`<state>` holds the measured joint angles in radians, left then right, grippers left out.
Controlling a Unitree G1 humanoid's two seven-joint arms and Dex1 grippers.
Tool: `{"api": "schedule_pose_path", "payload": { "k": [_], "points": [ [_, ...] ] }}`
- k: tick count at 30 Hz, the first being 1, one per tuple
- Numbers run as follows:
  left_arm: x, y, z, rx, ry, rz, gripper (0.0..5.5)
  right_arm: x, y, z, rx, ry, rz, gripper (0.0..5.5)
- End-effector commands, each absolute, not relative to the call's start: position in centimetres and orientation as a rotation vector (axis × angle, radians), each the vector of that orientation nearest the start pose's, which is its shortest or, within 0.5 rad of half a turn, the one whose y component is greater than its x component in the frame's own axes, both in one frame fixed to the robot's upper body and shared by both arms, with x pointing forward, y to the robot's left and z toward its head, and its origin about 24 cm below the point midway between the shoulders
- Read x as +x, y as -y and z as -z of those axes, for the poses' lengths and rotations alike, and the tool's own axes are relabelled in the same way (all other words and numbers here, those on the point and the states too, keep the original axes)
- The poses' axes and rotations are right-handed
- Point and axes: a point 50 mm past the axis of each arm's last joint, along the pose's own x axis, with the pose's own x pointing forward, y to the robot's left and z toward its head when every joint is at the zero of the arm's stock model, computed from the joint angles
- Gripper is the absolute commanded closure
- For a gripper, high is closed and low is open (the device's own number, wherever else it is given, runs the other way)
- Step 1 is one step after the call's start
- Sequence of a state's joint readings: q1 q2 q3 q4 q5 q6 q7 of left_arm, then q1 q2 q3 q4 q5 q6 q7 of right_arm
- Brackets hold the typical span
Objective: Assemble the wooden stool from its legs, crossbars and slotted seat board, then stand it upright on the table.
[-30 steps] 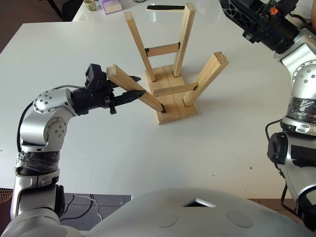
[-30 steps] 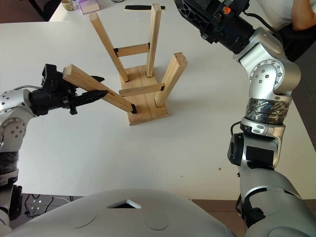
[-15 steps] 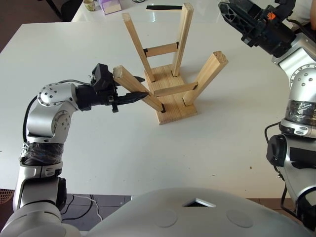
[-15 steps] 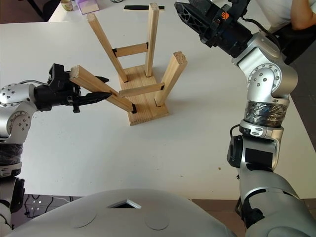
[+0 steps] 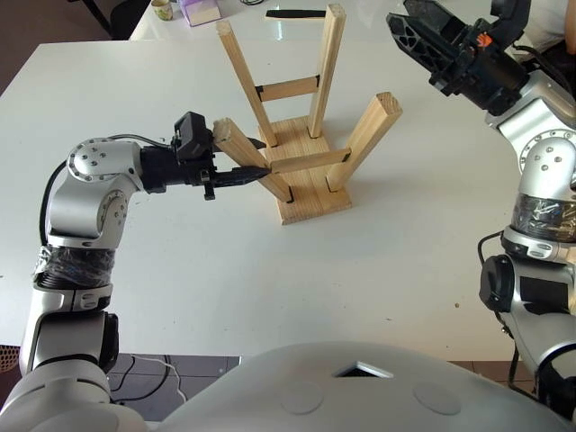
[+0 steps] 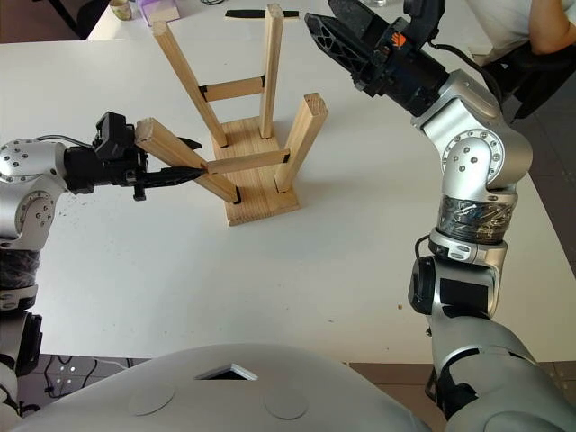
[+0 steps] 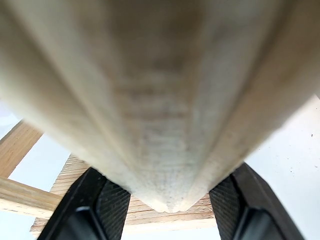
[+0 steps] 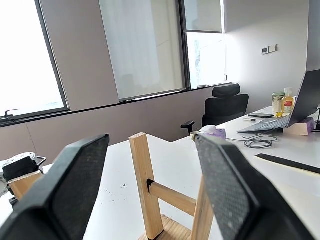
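While the stool (image 5: 301,135) looks joined except at the near crossbar's left end, with four legs and two crossbars (image 5: 288,89) set into the seat board (image 5: 315,196), it rests upside down on the bench (image 5: 270,288) with the board flat and the legs in the air. We judge that joining that end to its leg comes before turning the stool over and standing it upright. Our left claw (image 5: 254,173) pinches the near, steeply leaning leg (image 5: 236,144) on the stool's left side, one finger pressed to each face, while our right claw (image 5: 407,22) hangs spread wide and empty, above and beyond the stool's right side.
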<state>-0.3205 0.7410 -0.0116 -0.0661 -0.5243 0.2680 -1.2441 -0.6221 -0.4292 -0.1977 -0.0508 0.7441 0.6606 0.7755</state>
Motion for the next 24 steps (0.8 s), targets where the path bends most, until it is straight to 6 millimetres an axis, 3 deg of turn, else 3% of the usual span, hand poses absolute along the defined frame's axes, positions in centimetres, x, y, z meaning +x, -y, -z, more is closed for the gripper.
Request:
{"api": "schedule_pose_path", "payload": {
  "k": [1, 5, 9, 11, 15, 24],
  "points": [
    [26.3, -20.0, -14.5, 0.303, -0.134, 1.286, 3.46, 29.8, 15.6, -22.2, 0.229, 0.187, -1.054, 2.36],
    [25.8, -19.9, -14.7, 0.306, -0.137, 1.280, 3.46, 28.5, 14.6, -23.5, 0.206, 0.228, -1.072, 2.36],
    [25.7, -19.6, -14.5, 0.312, -0.157, 1.254, 3.46, 25.5, 12.8, -26.8, 0.244, 0.342, -1.164, 2.98],
    [25.7, -19.6, -14.4, 0.307, -0.165, 1.236, 3.46, 24.3, 11.6, -27.2, 0.216, 0.340, -1.182, 3.28],
    [25.5, -19.8, -14.3, 0.309, -0.180, 1.213, 3.46, 22.9, 8.7, -24.7, -0.029, 0.229, -1.157, 3.94],
    [25.7, -19.5, -14.3, 0.319, -0.198, 1.196, 3.46, 23.7, 5.4, -19.4, -0.265, 0.085, -0.961, 5.27]
  ]
}}
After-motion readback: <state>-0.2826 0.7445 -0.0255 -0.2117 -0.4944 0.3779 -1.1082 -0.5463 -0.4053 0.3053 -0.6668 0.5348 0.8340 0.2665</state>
